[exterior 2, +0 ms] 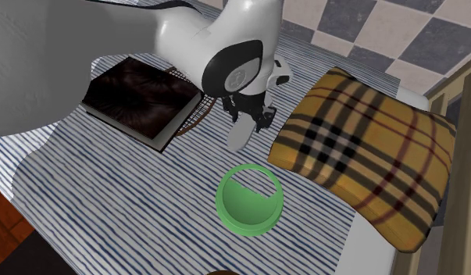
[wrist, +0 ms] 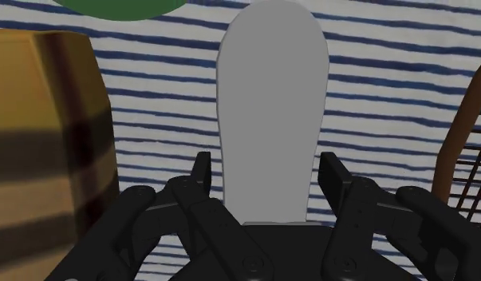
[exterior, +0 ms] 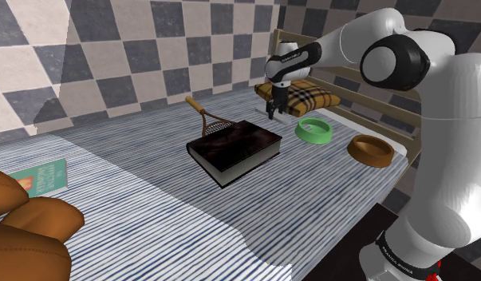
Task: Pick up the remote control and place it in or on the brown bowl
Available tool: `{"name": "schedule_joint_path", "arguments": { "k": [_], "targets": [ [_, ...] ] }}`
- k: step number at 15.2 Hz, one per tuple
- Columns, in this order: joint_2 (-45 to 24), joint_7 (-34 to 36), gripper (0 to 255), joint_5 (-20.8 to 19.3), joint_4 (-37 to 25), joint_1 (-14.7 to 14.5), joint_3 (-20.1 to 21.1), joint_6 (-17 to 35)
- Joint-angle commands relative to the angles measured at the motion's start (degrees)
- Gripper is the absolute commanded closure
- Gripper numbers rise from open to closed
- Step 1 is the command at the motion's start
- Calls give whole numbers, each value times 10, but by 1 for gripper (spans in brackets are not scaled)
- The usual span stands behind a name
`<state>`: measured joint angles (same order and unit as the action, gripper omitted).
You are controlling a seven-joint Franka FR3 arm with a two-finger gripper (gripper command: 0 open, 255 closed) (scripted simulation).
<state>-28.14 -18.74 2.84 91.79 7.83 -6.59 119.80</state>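
Pointing straight down, the spread claw (wrist: 266, 166) straddles the grey remote's (wrist: 270, 96) end.

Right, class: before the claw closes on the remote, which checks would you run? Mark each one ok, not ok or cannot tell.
1. Claw open: ok, its fingers stand apart.
2. Grey remote between the fingers: ok, it lies lengthwise in the gap.
3. Fingers low enough to clasp the remote's sides: cannot tell.
4. Plaid cushion clear of the claw: ok, it lies beside it, apart.
5. Brown bowl ready to receive: ok, nothing lies in it.
6. Straight path to that bowl free: not ok, the green bowl sits between, so the carry probably needs height.
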Motion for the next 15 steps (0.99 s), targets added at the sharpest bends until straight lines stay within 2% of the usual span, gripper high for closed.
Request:
{"name": "schedule_joint_path", "arguments": {
  "k": [1,13,15],
  "targets": [
    [5,-1,255,-1,-8,1,-1,-13],
    [32,1,255,-4,-56,1,-3,-88],
    [73,-12,255,-7,6,7,-8,-67]
  ]
}}
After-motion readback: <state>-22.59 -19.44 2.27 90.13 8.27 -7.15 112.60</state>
